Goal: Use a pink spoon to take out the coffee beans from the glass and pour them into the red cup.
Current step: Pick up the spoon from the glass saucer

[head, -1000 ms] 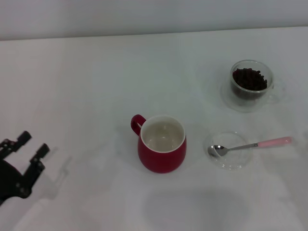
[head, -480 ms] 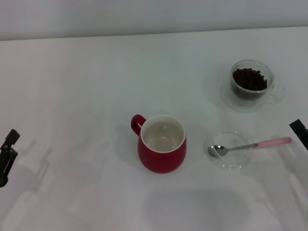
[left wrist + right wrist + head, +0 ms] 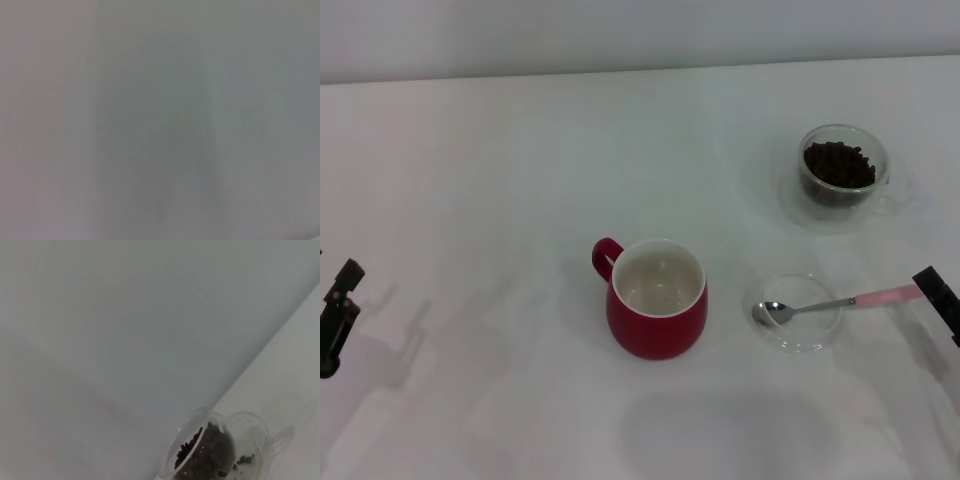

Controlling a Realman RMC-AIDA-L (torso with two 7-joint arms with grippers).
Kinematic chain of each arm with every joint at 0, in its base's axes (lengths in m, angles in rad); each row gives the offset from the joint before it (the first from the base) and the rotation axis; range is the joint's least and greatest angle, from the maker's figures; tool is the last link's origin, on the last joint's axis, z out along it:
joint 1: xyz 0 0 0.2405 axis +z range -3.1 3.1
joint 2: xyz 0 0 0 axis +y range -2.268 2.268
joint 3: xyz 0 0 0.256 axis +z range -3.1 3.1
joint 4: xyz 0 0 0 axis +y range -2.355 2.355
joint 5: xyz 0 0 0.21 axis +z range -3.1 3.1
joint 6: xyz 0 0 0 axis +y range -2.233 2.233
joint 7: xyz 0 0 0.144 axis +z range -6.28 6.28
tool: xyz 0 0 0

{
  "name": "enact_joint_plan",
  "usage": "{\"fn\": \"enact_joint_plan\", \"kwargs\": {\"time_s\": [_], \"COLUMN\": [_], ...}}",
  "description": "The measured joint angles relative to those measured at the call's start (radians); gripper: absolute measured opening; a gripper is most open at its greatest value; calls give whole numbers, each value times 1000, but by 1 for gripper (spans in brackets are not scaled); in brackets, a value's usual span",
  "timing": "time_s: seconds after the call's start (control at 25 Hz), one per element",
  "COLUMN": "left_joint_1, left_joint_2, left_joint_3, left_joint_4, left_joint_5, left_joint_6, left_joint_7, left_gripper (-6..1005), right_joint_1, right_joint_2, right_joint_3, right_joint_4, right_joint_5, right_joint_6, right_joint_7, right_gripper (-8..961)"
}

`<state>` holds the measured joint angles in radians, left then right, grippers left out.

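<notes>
The red cup [image 3: 658, 300] stands at the table's middle, its white inside bare and its handle pointing left. Right of it, the pink spoon [image 3: 840, 302] lies with its metal bowl in a shallow clear saucer [image 3: 810, 340] and its pink handle pointing right. The glass [image 3: 840, 180] holding coffee beans [image 3: 838, 165] stands farther back on the right; the right wrist view also shows the glass [image 3: 220, 447] and its coffee beans [image 3: 205, 455]. My right gripper [image 3: 938, 298] pokes in from the right edge, just over the tip of the spoon's handle. Only a sliver of my left gripper [image 3: 338, 312] shows at the far left edge.
The white table [image 3: 520, 150] runs back to a pale wall. The left wrist view shows only blank grey surface.
The left gripper has drawn back toward the left edge. The right gripper has come in from the right and slid left to the end of the spoon's handle.
</notes>
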<state>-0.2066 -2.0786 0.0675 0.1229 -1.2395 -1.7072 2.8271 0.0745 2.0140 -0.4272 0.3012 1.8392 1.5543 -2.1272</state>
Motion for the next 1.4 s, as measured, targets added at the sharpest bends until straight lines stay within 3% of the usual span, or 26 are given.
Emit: {"fn": "enact_joint_plan", "kwargs": {"time_s": [0.88, 1.4], "left_joint_1": [-11, -11], "left_joint_2": [0, 0], "left_joint_3": [0, 0], "left_joint_4": [0, 0], "left_joint_5": [-21, -22], "left_joint_6": [29, 39], "left_joint_7": [0, 0], "left_gripper": [426, 426], "right_joint_1": [46, 52], "right_joint_2": [9, 9], "right_joint_3": [27, 27], "right_joint_4": [32, 32], "right_joint_5": [-6, -17], "right_joint_6": [-76, -79], "right_joint_7": [-10, -10], "right_gripper": [592, 524]}}
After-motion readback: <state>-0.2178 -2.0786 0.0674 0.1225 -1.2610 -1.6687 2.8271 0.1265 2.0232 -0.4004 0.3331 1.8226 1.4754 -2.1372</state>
